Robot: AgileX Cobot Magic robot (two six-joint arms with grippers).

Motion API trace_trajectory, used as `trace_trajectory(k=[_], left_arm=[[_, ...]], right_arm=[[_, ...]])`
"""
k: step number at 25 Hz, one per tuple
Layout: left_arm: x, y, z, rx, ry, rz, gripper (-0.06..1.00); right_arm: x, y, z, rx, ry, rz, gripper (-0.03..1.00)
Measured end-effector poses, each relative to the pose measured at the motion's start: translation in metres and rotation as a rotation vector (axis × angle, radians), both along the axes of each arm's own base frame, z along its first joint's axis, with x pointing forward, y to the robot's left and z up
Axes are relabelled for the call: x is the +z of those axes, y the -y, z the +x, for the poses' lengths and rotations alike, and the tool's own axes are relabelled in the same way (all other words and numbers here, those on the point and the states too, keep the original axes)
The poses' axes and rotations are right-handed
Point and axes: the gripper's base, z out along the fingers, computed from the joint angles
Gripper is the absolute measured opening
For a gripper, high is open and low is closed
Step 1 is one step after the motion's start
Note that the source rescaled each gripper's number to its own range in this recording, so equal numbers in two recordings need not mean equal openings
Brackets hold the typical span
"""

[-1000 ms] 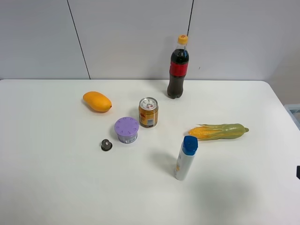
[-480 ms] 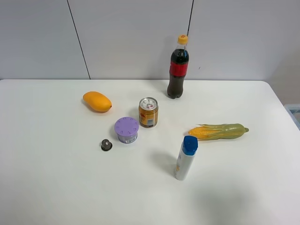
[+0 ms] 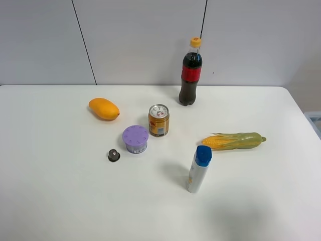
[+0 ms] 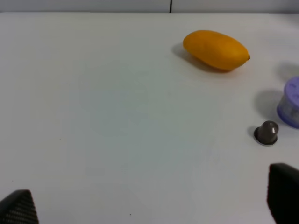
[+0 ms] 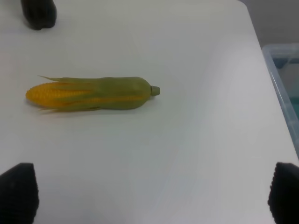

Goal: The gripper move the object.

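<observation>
The object is a squat round container [image 3: 135,139] with a lilac dotted lid, standing near the middle of the white table [image 3: 60,201]. Its edge shows in the left wrist view [image 4: 291,102]. Neither arm shows in the exterior high view. My left gripper [image 4: 149,205] is open and empty, with only its two black fingertips [image 4: 18,210] showing, high over the table, short of the container. My right gripper [image 5: 149,196] is open and empty, high above the table, well short of the corn cob [image 5: 91,93] on the table's right side.
A gold drink can [image 3: 159,120] stands right beside the container. A tiny dark capsule [image 3: 114,155], a mango [image 3: 104,108], a cola bottle [image 3: 191,73], a blue-capped white bottle [image 3: 198,169] and the corn [image 3: 233,140] stand around. A plastic bin [image 5: 285,79] sits past the table's right edge.
A dark bit of the right arm at the exterior view's right edge has gone out of view. The objects have not moved.
</observation>
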Motion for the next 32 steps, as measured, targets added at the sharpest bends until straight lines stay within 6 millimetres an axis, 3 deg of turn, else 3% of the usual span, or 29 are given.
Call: trace_trajectory(k=[9, 32], left_arm=[[0.0000, 0.0000, 0.0000, 0.000, 0.000, 0.000, 1.00], [0.0000, 0.0000, 0.0000, 0.000, 0.000, 0.000, 1.00]], right_arm=[[0.0000, -0.0004, -0.0005, -0.088, 0.000, 0.001, 1.00], [0.0000, -0.0004, -0.0005, -0.092, 0.000, 0.001, 1.00]])
